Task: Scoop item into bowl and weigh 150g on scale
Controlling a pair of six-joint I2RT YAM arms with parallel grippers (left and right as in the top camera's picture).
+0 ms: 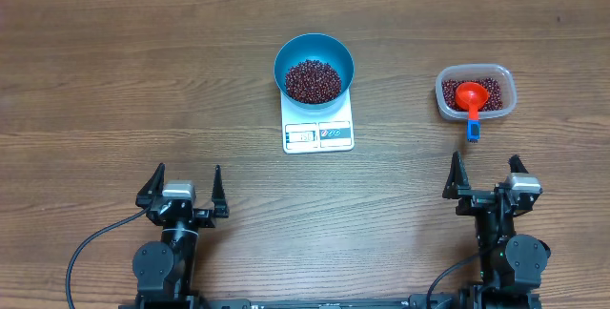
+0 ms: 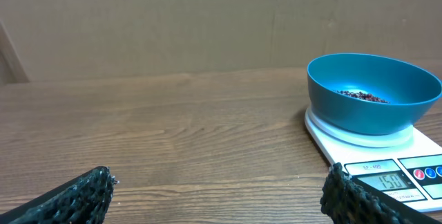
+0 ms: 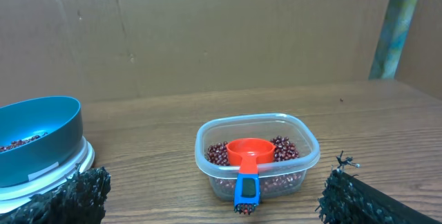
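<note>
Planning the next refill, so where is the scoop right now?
In the overhead view the scoop rests in the clear tub of beans on the right side, right of the scale, blue handle tip over the near rim.

Overhead: scale (image 1: pixel 318 135) readout too small to read, far half hidden under bowl (image 1: pixel 319 44). Left wrist: scale clipped by frame corner, digits blurry, partly behind finger (image 2: pixel 356 200). Right wrist: bowl cut at left edge; scoop (image 3: pixel 248 149) covers some beans (image 3: pixel 282 146).
</note>
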